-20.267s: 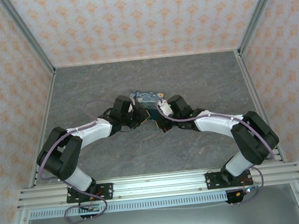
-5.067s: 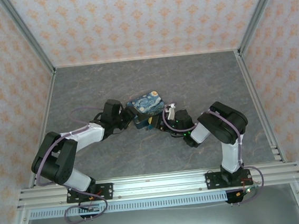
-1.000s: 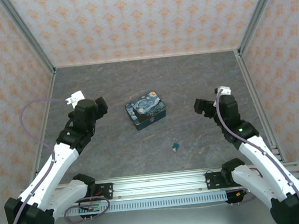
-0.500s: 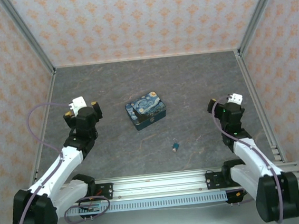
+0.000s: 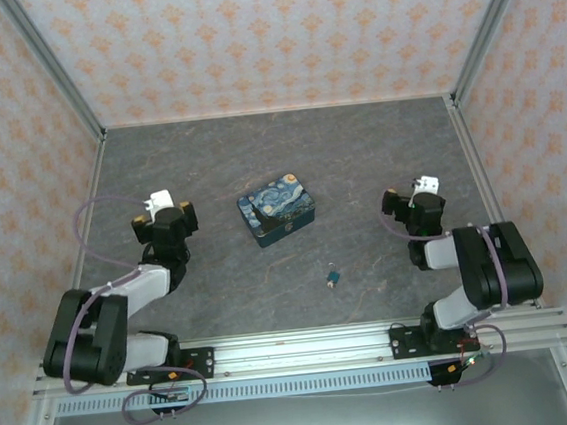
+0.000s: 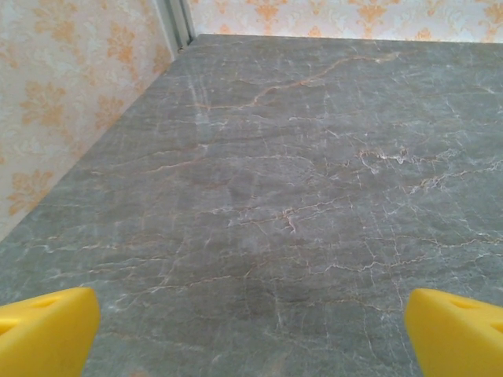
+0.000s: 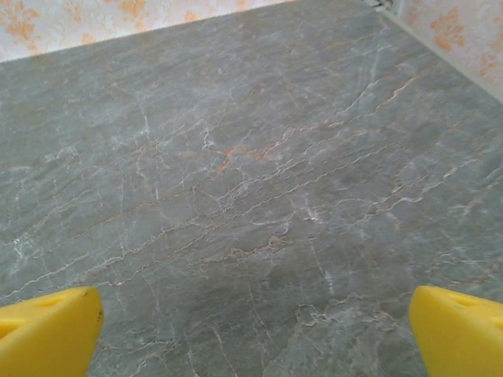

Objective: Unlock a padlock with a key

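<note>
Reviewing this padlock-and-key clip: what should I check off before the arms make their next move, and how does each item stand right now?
1. Left gripper open, nothing between its fingers: ok.
2. Right gripper open, nothing between its fingers: ok.
3. Padlock found: ok. It lies on the table, nearer the arm bases than the tin, toward the right arm's side.
4. Padlock free to approach: ok. It is apart from the tin and from both grippers.
5. Shackle open or shut: cannot tell, too small.
6. Key found: cannot tell. A pale speck beside the padlock may be it.
</note>
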